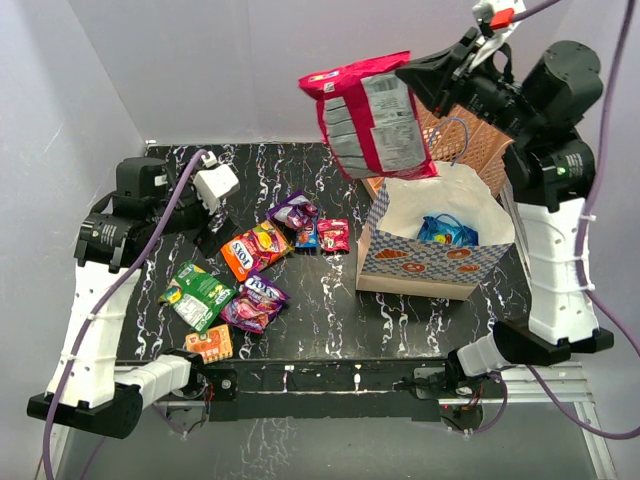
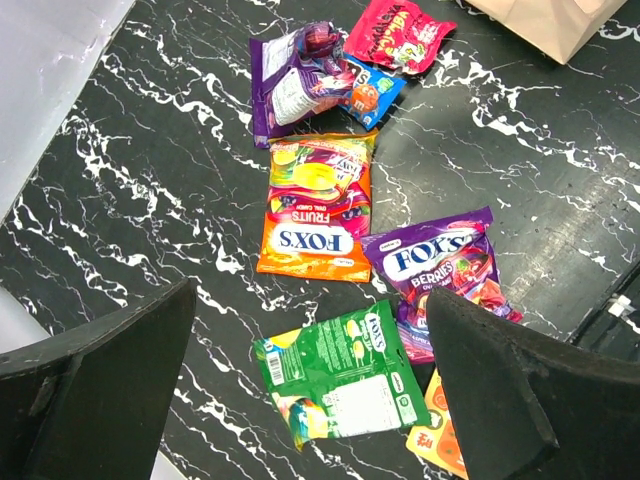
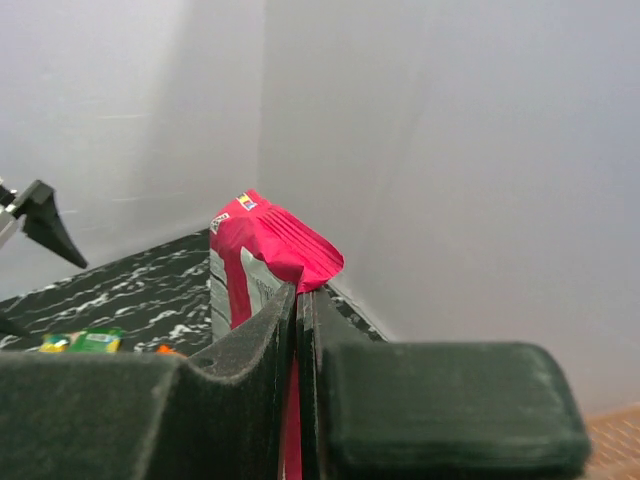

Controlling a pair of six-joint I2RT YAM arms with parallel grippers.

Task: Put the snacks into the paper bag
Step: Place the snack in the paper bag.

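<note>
Hanging from the right gripper (image 1: 425, 75), a large red packet (image 1: 370, 115) dangles by one edge with its silver back panel towards the top external camera. The paper bag (image 1: 400, 258) stands open below that gripper, a little to the arm-base side. A blue packet (image 1: 447, 232) already lies inside it. A mesh organizer (image 1: 485, 145) sits under the gripper, behind the bag. The left gripper (image 1: 215, 185) hovers over the loose snacks on the worktop (image 1: 330, 320).

Left wrist view: the left gripper (image 2: 310, 295) is spread wide, holding nothing and touching nothing.
- The green packet (image 2: 335, 375) lies below, between the fingers.
- The orange packet (image 2: 315, 210) is just ahead of the fingertips.
- The purple packet (image 2: 440, 270) is beside the right-hand finger.

Judgement: these are light, soft, glossy foil pouches and are likely to be slippery. They lie flat on the worktop, so a crimped end seam or a raised edge should give a better hold than the smooth middle.

Right wrist view: the right gripper (image 3: 298, 330) is fully closed on the red packet (image 3: 265, 250). The foil is pinched between the pads, and the bulk of the packet lies beyond the fingertips.

Judgement: the packet is light and floppy, likely to swing, and its broad body may catch the bag's rim on the way in.
</note>
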